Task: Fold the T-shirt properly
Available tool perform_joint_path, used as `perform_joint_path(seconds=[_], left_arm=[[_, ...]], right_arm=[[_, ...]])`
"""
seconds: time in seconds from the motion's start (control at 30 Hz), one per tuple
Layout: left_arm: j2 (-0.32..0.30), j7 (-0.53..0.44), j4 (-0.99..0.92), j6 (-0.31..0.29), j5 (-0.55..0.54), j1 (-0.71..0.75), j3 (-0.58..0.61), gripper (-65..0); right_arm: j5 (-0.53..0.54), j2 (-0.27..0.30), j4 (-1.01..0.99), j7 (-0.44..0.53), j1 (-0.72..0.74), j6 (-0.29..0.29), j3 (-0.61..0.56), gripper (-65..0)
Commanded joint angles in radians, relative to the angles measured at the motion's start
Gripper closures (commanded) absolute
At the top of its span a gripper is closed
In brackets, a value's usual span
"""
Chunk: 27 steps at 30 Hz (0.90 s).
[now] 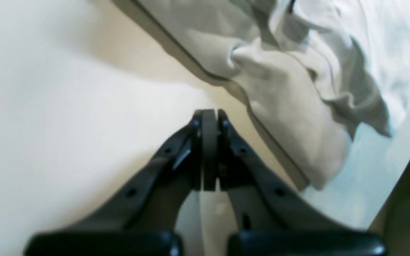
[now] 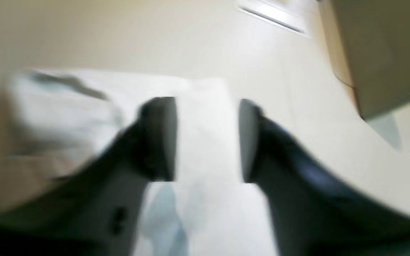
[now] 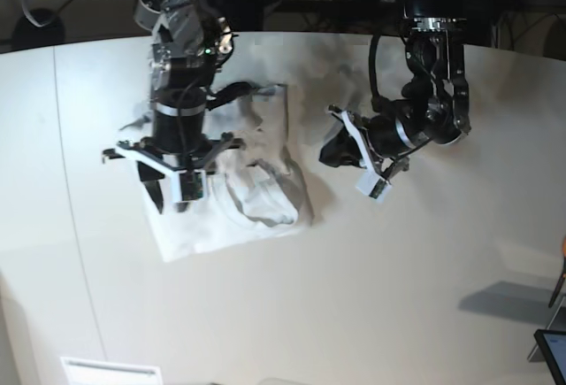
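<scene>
T-shirt (image 3: 234,199) lies crumpled on the table (image 3: 371,296) at about 9 o'clock of centre. Right gripper (image 2: 208,138) hangs over it, jaws spread, holding nothing. Left gripper (image 1: 209,142) at 2 o'clock, jaws pressed together, empty, beside the shirt's hem. No containers.

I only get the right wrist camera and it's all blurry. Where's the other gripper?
Observer: The left gripper is shut and empty, over the bare table beside the T-shirt.
Operator: Is the shirt folded nicely?
Observer: No. The base view shows it bunched and wrinkled.
Operator: Is my gripper over it?
Observer: Yes. In the base view the right gripper hangs over the shirt's left part.
</scene>
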Motion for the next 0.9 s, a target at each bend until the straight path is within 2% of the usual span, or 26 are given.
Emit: perform_joint_path(seconds=[0.0, 0.03, 0.13, 0.23, 0.33, 0.43, 0.53, 0.63, 0.77, 0.83, 0.87], left_arm=[[0.003, -0.024, 0.070, -0.011, -0.032, -0.005, 0.003, 0.0], [0.003, -0.027, 0.110, -0.011, -0.033, 0.002, 0.003, 0.0], [0.023, -0.030, 0.219, -0.011, -0.038, 0.001, 0.003, 0.0], [0.096, -0.039, 0.234, -0.011, -0.032, -0.045, 0.003, 0.0], [0.164, -0.053, 0.157, -0.011, -0.030, -0.102, 0.053, 0.0], [0.187, -0.128, 0.045, -0.011, -0.029, -0.167, 0.183, 0.0], [0.191, -0.245, -0.061, -0.011, -0.029, -0.200, 0.327, 0.0], [0.191, -0.318, -0.171, -0.011, -0.029, -0.205, 0.395, 0.0], [0.187, -0.324, -0.306, -0.011, -0.010, -0.205, 0.398, 0.0], [0.182, -0.326, -0.334, -0.010, 0.051, -0.203, 0.392, 0.0], [0.181, -0.326, -0.342, 0.021, 0.096, -0.199, 0.385, 0.0]], right_arm=[[-0.015, 0.004, 0.017, 0.030, 0.012, -0.009, 0.015, -3.9], [-0.015, 0.015, 0.017, 0.032, 0.009, -0.009, 0.034, 0.0], [-0.009, 0.021, 0.017, 0.032, -0.011, -0.009, 0.089, -2.2], [0.047, 0.021, 0.017, 0.062, -0.029, 0.020, 0.147, -0.3], [0.103, 0.016, 0.015, 0.104, -0.057, 0.078, 0.227, -0.3], [0.143, 0.015, 0.012, 0.114, -0.074, 0.096, 0.279, -0.3], [0.172, 0.015, 0.012, 0.116, -0.082, 0.098, 0.328, -0.3], [0.176, 0.015, 0.012, 0.134, -0.091, 0.099, 0.364, -0.3], [0.176, 0.015, 0.012, 0.211, -0.137, 0.101, 0.397, -0.3], [0.176, 0.015, 0.012, 0.242, -0.152, 0.103, 0.396, -0.3], [0.176, 0.015, 0.012, 0.254, -0.164, 0.103, 0.391, -0.3]])
